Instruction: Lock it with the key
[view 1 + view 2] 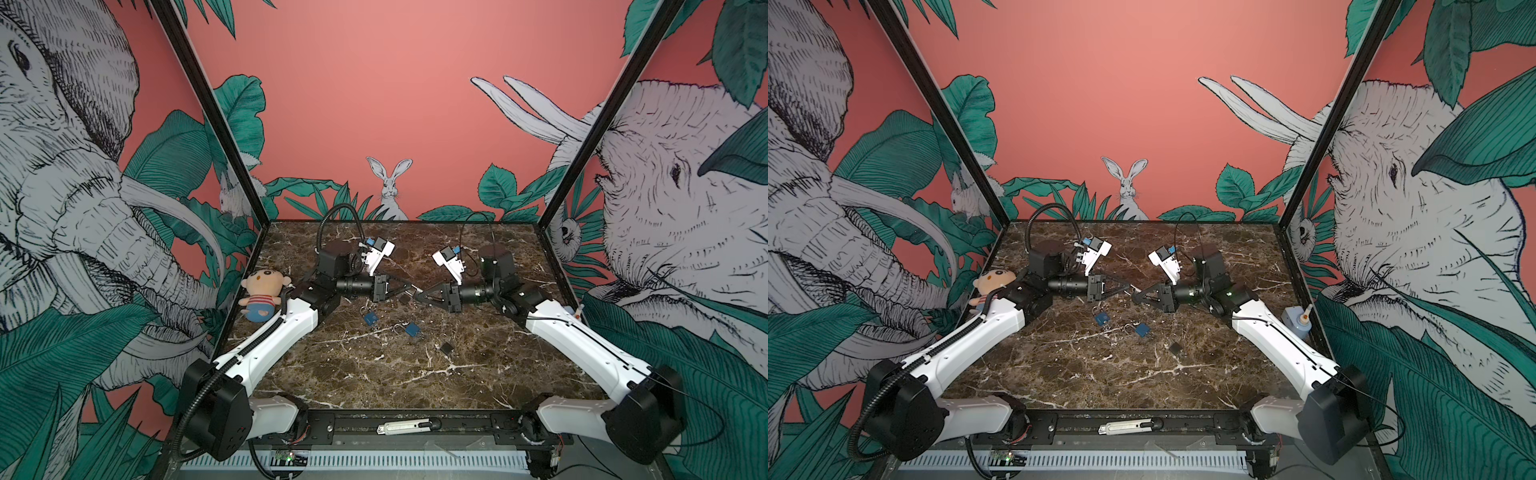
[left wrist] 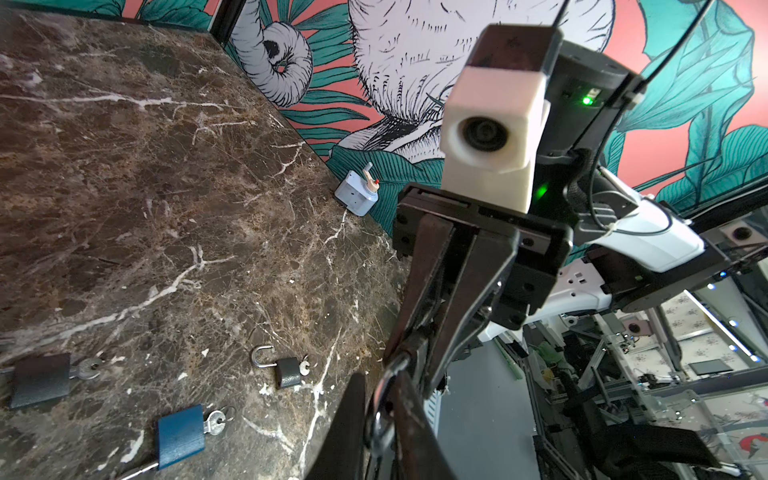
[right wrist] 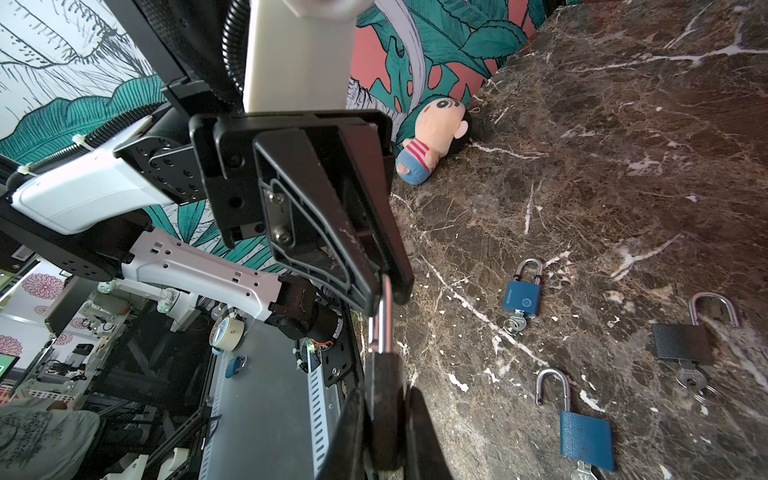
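Right gripper point(image 3: 384, 411) is clamped on the black padlock point(image 3: 382, 390) body. The left gripper point(image 3: 386, 293) pinches its steel shackle point(image 3: 386, 324), held off the table point(image 3: 623, 166), well apart from the plush doll point(image 3: 432, 141). A blue padlock point(image 3: 521, 297) lies between them and the doll.

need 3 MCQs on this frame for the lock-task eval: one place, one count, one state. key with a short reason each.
1. Where does the plush doll lie?
A. At the left edge of the table, beside the left arm
B. Mid-table, between the padlocks
C. In the right gripper

2. How many blue padlocks lie on the table?
A. One
B. Two
C. Four

3. The black padlock nearest the front edge has its shackle:
A. Closed
B. Open
C. Missing

Key:
1 A: both top views show the doll at the left edge, by that arm.
2 B: a second one lies beside the first.
3 B: in the left wrist view, one shackle leg hangs free of the body.
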Controlling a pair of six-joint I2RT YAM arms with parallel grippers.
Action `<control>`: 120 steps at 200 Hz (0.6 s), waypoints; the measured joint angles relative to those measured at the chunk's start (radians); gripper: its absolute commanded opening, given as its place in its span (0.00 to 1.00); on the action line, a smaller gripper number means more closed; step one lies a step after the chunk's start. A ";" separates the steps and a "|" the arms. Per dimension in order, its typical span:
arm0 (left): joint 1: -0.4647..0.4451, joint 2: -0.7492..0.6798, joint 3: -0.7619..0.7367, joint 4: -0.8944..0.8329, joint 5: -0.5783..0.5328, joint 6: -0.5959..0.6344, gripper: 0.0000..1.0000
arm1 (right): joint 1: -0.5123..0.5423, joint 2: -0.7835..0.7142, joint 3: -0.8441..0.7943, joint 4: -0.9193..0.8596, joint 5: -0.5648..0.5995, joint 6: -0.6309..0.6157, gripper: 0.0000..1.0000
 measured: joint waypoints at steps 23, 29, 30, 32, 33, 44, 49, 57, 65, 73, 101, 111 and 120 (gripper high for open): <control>0.005 0.000 0.000 0.005 0.010 0.002 0.00 | -0.001 0.006 -0.002 0.005 -0.019 0.010 0.00; 0.006 0.001 0.000 0.004 0.013 0.004 0.00 | -0.001 0.008 -0.002 0.008 -0.022 0.014 0.00; 0.007 0.002 0.000 0.004 0.014 0.004 0.00 | -0.001 0.008 -0.002 0.008 -0.022 0.015 0.00; 0.007 0.002 0.000 0.005 0.015 0.006 0.00 | -0.001 0.008 -0.002 0.009 -0.023 0.017 0.00; 0.007 0.002 0.000 0.005 0.016 0.006 0.00 | -0.001 0.008 -0.002 0.009 -0.023 0.018 0.00; 0.007 0.005 0.000 0.008 0.020 0.006 0.00 | -0.002 0.008 -0.002 0.010 -0.030 0.026 0.00; 0.007 0.007 0.000 0.011 0.023 0.006 0.00 | -0.003 0.009 -0.002 0.010 -0.033 0.030 0.00; 0.007 0.009 0.000 0.015 0.025 0.006 0.00 | -0.005 0.009 -0.002 0.011 -0.038 0.039 0.00; 0.007 0.011 0.000 0.020 0.026 0.006 0.00 | -0.006 0.009 -0.002 0.016 -0.042 0.052 0.00; 0.008 0.011 0.000 0.023 0.027 0.006 0.00 | -0.006 0.009 -0.002 0.022 -0.046 0.064 0.00; 0.011 0.011 0.000 0.031 0.032 0.010 0.00 | -0.010 0.008 -0.015 0.061 -0.067 0.116 0.00; 0.011 0.011 -0.001 0.032 0.032 0.011 0.00 | -0.011 0.008 -0.020 0.076 -0.073 0.136 0.00; 0.011 0.011 -0.001 0.037 0.032 0.012 0.00 | -0.012 0.007 -0.027 0.095 -0.079 0.155 0.00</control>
